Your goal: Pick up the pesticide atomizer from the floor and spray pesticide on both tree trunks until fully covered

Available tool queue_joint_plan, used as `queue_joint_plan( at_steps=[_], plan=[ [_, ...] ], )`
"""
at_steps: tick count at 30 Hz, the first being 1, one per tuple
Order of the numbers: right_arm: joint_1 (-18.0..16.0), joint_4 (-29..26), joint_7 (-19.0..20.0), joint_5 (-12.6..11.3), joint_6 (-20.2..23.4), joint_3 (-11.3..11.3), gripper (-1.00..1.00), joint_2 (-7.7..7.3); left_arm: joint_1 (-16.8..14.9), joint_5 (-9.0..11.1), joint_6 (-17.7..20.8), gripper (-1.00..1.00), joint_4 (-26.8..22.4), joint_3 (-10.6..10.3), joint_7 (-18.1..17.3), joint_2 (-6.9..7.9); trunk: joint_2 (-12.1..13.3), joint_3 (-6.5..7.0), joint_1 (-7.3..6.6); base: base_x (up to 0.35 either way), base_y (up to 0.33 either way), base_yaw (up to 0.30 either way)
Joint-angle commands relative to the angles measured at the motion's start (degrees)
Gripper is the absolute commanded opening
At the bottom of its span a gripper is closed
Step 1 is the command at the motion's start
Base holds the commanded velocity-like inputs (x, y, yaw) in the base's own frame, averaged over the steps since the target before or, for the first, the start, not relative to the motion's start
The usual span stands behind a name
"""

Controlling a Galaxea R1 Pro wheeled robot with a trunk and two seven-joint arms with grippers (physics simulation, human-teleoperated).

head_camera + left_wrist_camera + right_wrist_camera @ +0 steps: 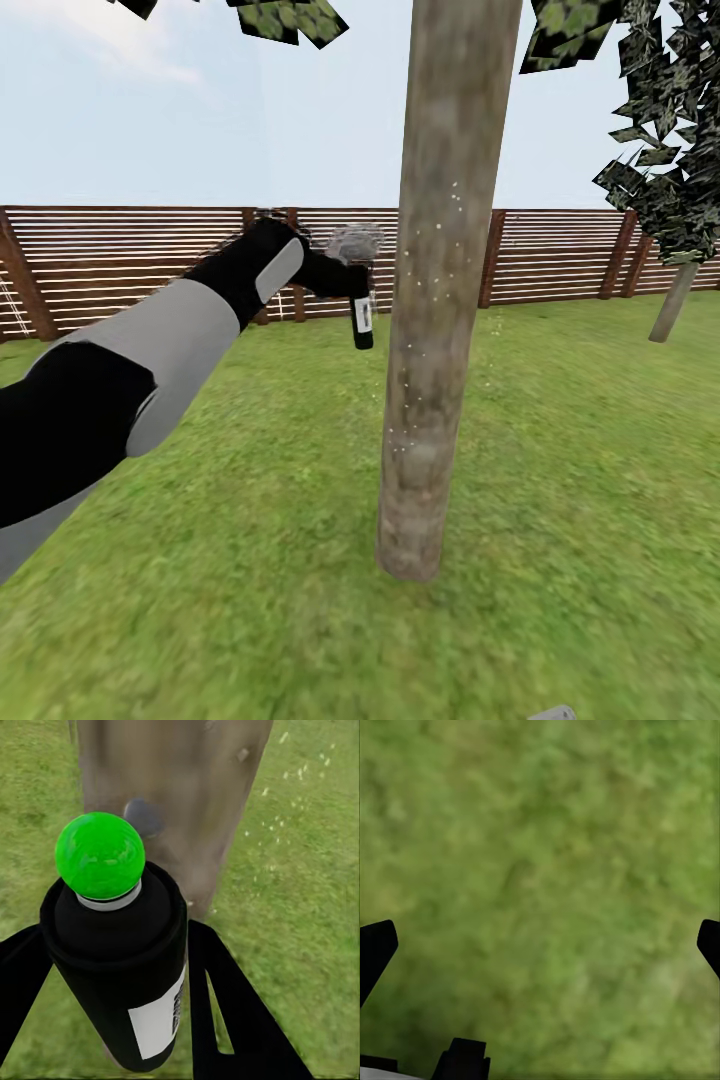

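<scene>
Left wrist view: atomizer label unreadable.

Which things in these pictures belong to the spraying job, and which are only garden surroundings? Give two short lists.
Job:
pesticide atomizer, black can with green top
left gripper holding it
near tree trunk, flecked with pale droplets
second tree trunk, far right

Surroundings:
wooden fence
lawn
right gripper, open over grass

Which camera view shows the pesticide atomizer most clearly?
The left wrist view: the pesticide atomizer is close, a black bottle with green cap and white label, between the left gripper's fingers. The head view shows it small and hanging beside the tree trunk.
</scene>
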Motion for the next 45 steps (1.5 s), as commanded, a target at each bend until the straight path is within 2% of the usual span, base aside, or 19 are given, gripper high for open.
queue_joint_plan(
  at_steps=[1,5,11,14,16,25,29,30,32,35,37,38,39,40,43,45],
  plan=[
    [0.0,0.0,0.0,0.0,0.0,0.0,1.0,-0.01,0.0,0.5,-1.1,-1.0,1.5,0.2,0.0,-0.01,0.0,0.01,0.0,0.0,0.0,0.0],
    [0.0,0.0,0.0,0.0,0.0,0.0,1.0,0.02,0.0,0.5,-4.9,-1.0,7.0,0.0,-0.1,-0.01,0.0,0.01,0.0,0.0,0.0,0.0],
    [0.0,0.0,0.0,0.0,0.0,0.0,1.0,0.03,0.7,0.4,-5.3,-1.0,7.8,-0.1,-0.1,-0.01,0.0,0.01,0.0,0.0,0.0,0.0],
    [0.0,0.0,0.0,0.0,0.0,0.0,1.0,0.02,2.7,0.4,-5.4,-1.0,7.9,-0.2,-0.1,-0.01,0.0,0.01,0.0,0.0,0.0,0.0],
    [0.0,0.0,0.0,0.0,0.0,0.0,1.0,0.03,4.9,0.3,-7.8,-1.0,7.9,-0.3,0.0,-0.01,0.0,0.01,0.0,0.0,0.0,0.0],
    [0.0,0.0,0.0,0.0,0.0,0.0,1.0,0.03,8.9,0.3,-9.6,-1.0,7.8,-0.5,-0.2,-0.01,0.0,0.01,0.0,0.0,0.0,0.0],
    [0.0,0.0,0.0,0.0,0.0,0.0,1.0,0.1,11.6,0.3,-12.7,-1.0,7.7,-0.6,-0.4,-0.01,0.0,0.01,0.0,0.0,0.0,0.0],
    [0.0,0.0,0.0,0.1,0.0,0.0,1.0,0.58,13.1,0.3,-13.4,-1.0,7.7,-0.6,-0.5,-0.01,0.0,0.01,0.0,0.0,0.0,0.0],
    [0.1,0.0,0.0,1.6,0.0,0.0,1.0,1.3,14.7,0.3,-14.4,-1.0,7.6,-0.6,-0.5,-0.01,0.0,0.01,0.0,0.0,0.0,0.0],
    [0.2,0.1,0.0,6.6,0.0,-0.1,1.0,1.89,15.7,0.2,-16.3,-1.0,7.6,-0.6,-0.7,-0.01,0.0,0.01,0.0,0.0,0.0,0.0],
    [0.2,0.1,-0.1,8.0,0.0,-0.1,1.0,2.03,16.3,0.1,-17.6,-1.0,7.7,-0.6,-0.7,-0.01,0.0,0.01,0.0,0.0,0.0,0.0],
    [0.2,0.1,-0.1,8.1,0.0,-0.1,1.0,2.04,17.1,-0.5,-19.1,-1.0,7.7,-1.4,-0.7,-0.01,0.0,0.01,0.0,0.0,0.0,0.0],
    [0.2,0.1,-0.1,8.1,0.0,-0.1,1.0,2.06,17.5,-1.2,-20.3,-1.0,7.7,-3.0,-0.7,-0.01,0.0,0.01,0.0,0.0,0.0,0.0],
    [0.2,0.1,0.0,8.2,0.0,-0.1,1.0,2.06,18.5,-2.2,-21.9,-1.0,7.7,-7.1,-0.8,-0.01,0.0,0.01,0.0,0.0,0.0,0.0],
    [0.2,0.1,0.0,8.2,-0.3,-0.1,1.0,2.05,19.7,-2.6,-25.9,-1.0,7.8,-9.4,-1.1,-0.01,0.0,0.01,0.0,0.0,0.0,0.0],
    [0.2,0.1,0.0,8.2,-0.5,-0.1,1.0,1.99,21.0,-2.7,-29.0,-1.0,8.4,-10.1,-3.4,-0.01,0.0,0.01,0.0,0.0,0.0,0.0]
  ],
)
